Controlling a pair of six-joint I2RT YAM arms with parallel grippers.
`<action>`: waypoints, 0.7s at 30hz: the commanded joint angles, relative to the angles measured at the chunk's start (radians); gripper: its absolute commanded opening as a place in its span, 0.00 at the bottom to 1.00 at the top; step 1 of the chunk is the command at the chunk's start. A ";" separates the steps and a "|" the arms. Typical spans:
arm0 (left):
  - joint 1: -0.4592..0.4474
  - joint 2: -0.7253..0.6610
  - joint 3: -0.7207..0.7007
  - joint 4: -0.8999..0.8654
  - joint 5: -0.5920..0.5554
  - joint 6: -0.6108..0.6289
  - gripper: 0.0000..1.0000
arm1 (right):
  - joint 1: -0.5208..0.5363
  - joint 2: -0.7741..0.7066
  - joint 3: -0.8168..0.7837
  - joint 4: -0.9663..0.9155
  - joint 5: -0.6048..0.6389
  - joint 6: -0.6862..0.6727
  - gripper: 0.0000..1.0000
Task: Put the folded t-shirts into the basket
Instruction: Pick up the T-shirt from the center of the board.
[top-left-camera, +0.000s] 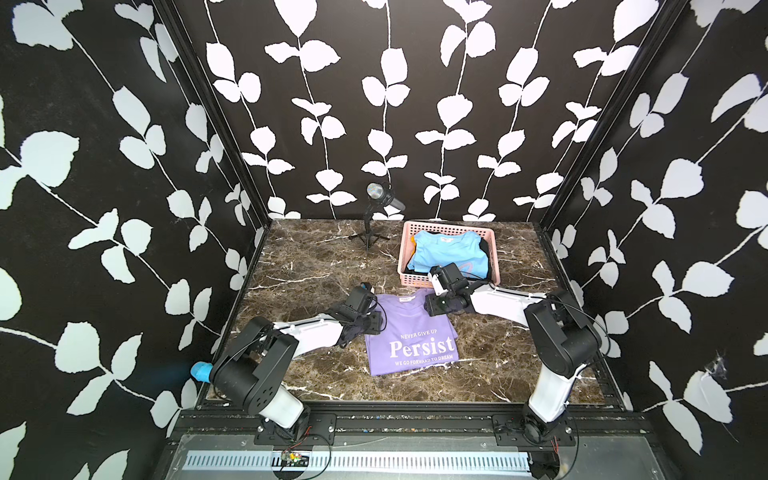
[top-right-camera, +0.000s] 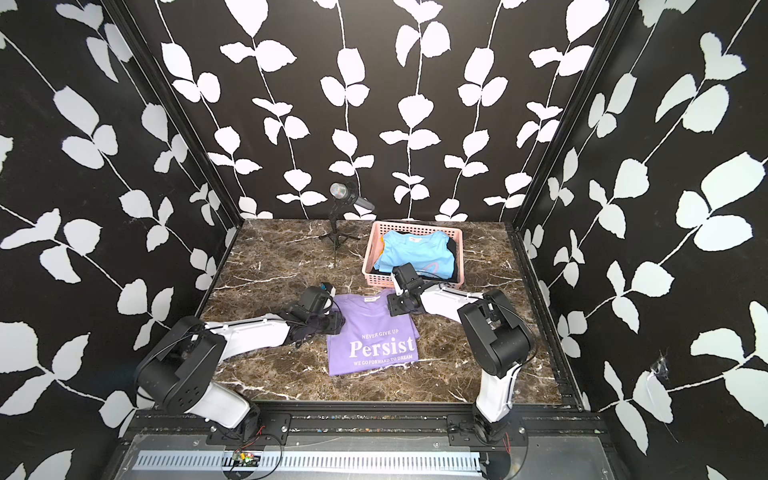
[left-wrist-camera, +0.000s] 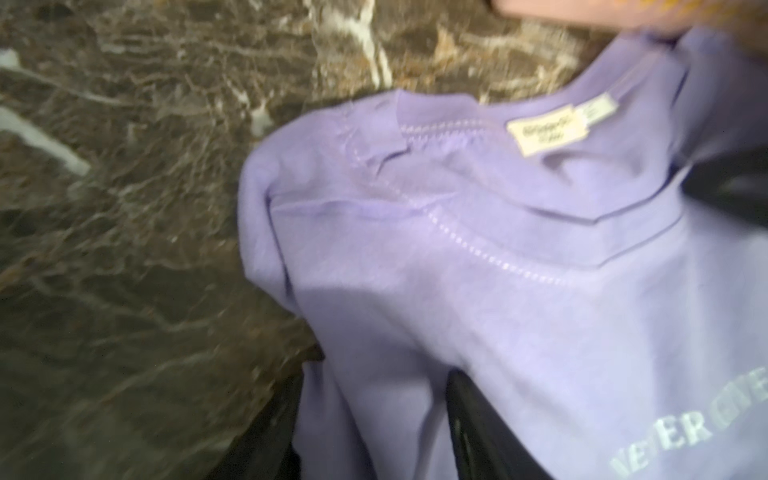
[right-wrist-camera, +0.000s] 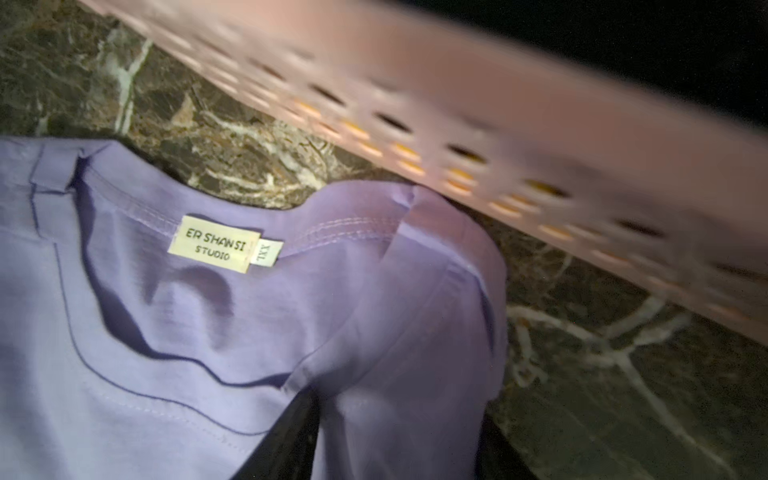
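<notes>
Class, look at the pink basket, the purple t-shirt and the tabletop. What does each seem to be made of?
Basket: likely moulded plastic, matt pink; stiff walls with rows of even holes.
Purple t-shirt: soft knit cloth, probably cotton; creases, stitched collar, sewn label.
Tabletop: brown marble look with white veins, smooth; real stone or a printed surface, cannot tell.

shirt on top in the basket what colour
The top shirt is light blue; clearest in a top view.

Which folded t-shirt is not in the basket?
The purple Persist t-shirt: it lies on the table, while the light blue t-shirt tops the pile in the pink basket.
</notes>
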 joint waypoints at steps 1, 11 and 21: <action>-0.002 0.075 -0.032 0.003 0.069 -0.042 0.48 | 0.010 0.017 -0.043 0.069 -0.038 0.043 0.42; -0.002 -0.025 -0.034 0.017 0.057 -0.050 0.06 | 0.012 -0.146 -0.169 0.224 0.030 0.111 0.00; -0.006 -0.214 0.005 -0.011 0.140 -0.051 0.00 | 0.011 -0.433 -0.249 0.272 0.086 0.164 0.00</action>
